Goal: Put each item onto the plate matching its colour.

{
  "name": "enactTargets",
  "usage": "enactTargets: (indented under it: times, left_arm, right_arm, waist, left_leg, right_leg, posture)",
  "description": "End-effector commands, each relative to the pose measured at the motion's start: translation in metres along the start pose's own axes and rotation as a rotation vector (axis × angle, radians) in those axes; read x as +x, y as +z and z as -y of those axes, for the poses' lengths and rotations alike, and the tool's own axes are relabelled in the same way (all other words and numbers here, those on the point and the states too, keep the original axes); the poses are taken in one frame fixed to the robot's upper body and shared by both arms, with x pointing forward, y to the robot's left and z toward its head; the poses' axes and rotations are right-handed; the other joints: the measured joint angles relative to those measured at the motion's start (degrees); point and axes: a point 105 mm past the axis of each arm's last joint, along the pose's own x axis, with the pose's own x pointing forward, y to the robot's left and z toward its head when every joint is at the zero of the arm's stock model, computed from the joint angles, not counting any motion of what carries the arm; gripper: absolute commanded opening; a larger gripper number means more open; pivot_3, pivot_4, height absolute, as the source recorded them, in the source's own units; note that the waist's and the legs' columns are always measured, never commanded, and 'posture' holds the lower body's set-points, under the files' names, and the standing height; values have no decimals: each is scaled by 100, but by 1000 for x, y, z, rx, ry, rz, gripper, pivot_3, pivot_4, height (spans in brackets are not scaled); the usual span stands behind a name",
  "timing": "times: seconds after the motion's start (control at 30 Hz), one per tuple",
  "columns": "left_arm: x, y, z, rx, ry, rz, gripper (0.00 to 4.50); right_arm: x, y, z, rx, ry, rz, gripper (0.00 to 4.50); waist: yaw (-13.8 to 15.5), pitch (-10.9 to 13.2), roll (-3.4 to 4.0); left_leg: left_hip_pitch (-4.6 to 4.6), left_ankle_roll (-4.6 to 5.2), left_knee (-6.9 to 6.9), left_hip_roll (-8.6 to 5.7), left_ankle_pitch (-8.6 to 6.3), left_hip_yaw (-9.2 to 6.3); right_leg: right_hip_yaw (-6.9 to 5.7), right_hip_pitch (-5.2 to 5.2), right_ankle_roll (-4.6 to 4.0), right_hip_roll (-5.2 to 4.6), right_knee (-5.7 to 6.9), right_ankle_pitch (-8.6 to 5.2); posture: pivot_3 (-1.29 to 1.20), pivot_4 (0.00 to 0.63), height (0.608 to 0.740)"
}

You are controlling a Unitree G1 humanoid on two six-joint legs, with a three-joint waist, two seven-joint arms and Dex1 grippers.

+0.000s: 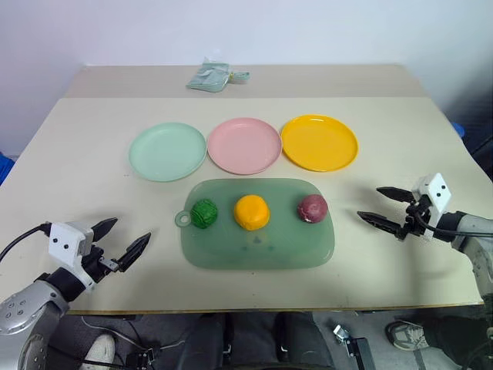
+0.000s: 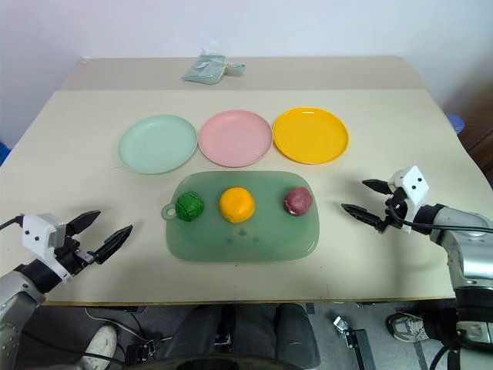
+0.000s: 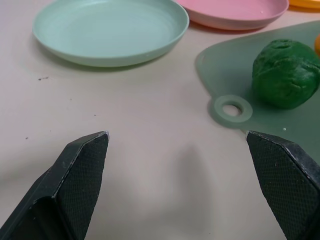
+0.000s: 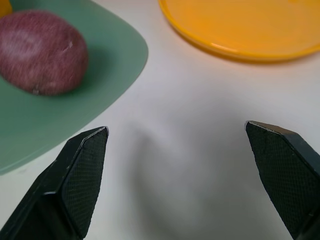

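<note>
Pale beige counter [image 1: 92, 169], matte, a seam running across its far part; plain white wall behind it. Dark floor shows under the near edge, with cables and a shoe there.

Far row on the counter, left to right: round mint green plastic plate [image 1: 167, 151], round pink plastic plate [image 1: 245, 145], round yellow-orange plastic plate [image 1: 319, 142]. All three bare; pink nearly touches its neighbours.

Nearer, a big translucent green rounded-rectangle board [image 1: 258, 245] with a ring tab at its left end. On it, in a line: bumpy dark green ball [image 1: 204, 213], orange ball [image 1: 251, 212], dark red-maroon ball [image 1: 312, 208], well apart from each other.

Small pale green plastic packet [image 1: 209, 78] lies beyond the seam.

Left tool [image 1: 122, 240] hovers left of the board, fingers spread wide, holding nothing. Right tool [image 1: 390, 206] sits right of the board, likewise spread and empty.
</note>
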Motion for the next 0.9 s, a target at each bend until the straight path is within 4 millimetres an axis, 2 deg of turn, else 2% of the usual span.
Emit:
enactTargets:
  times: [0.03, 0.17, 0.43, 0.6, 0.77, 0.9]
  left_arm:
    - [-2, 8, 0, 29, 14, 29, 4500]
    - [0, 6, 1, 26, 13, 27, 4500]
    - [6, 0, -2, -4, -21, 27, 4500]
    - [29, -2, 1, 34, -110, 18, 4500]
    - [43, -1, 4, 22, -206, 24, 4500]
    - [49, 2, 18, 48, -337, 12, 4500]
  right_arm:
    - [1, 11, 6, -38, -15, 24, 4481]
    - [4, 18, 6, -56, -30, 38, 4481]
    - [7, 27, -8, -61, -42, 52, 4481]
    - [2, 34, -9, -28, -157, 76, 4481]
    - [-8, 35, -22, 1, -146, 87, 4481]
    - [-16, 38, -27, -5, -131, 82, 4481]
  waist:
    - [1, 0, 0]
    - [9, 0, 0]
    - [12, -1, 1]
    - [54, -2, 2]
    - [104, -3, 3]
    - [128, -3, 3]
  left_leg:
    - [0, 0, 0, 0, 0, 0]
    - [-1, 0, 0, 0, 0, 0]
    - [-1, 0, 0, -1, 0, 0]
    - [0, -2, 2, -1, 1, 0]
    - [-2, -1, 2, -1, 0, 1]
    - [-3, 0, 3, -1, 1, 2]
  right_leg:
    - [0, 0, 0, 0, 0, 0]
    - [-1, 0, 0, 0, 0, 0]
    - [-1, 0, 1, 1, 1, 0]
    - [-2, 0, 1, 1, 3, 0]
    - [-1, -4, 1, 6, 3, 1]
    - [-1, -3, 1, 6, 3, 1]
  posture:
    - [0, 150, 740]
    - [0, 150, 740]
    - [0, 150, 740]
    - [0, 150, 740]
    - [0, 150, 740]
    - [0, 150, 740]
